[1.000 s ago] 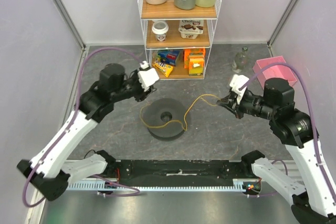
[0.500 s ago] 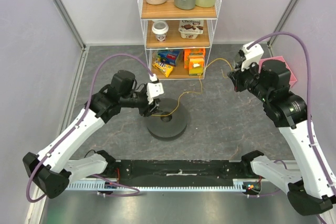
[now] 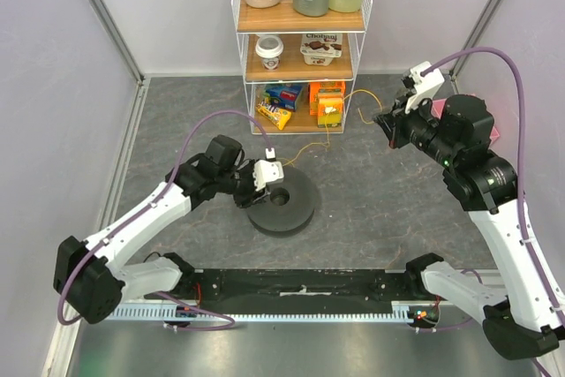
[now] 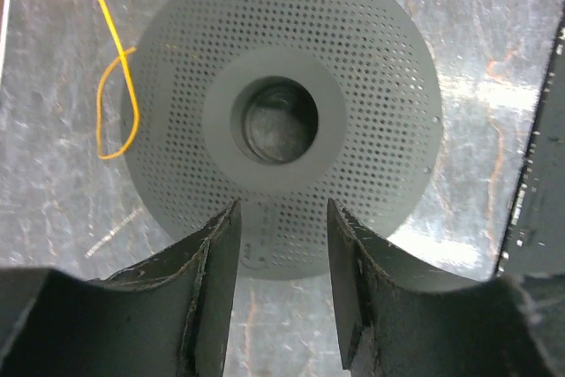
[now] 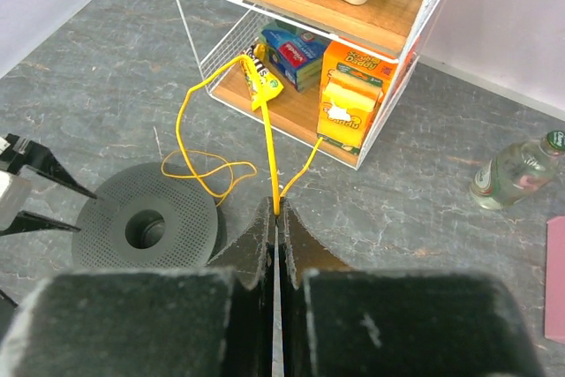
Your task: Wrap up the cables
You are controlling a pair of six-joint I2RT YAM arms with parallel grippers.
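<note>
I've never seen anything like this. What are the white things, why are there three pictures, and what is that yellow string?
The white things are two robot arms bolted to a grey table. The wide picture comes from a fixed camera above and behind them. The other two come from small cameras on the wrists, each looking past that arm's own jaws. The left arm hovers over a dark grey round spool with its jaws open, holding nothing. The right arm has its jaws shut on a thin yellow wire, which trails in loose loops toward the spool. At the back stands a wire shelf of snacks and bottles, with a clear bottle on the table beside it.
</note>
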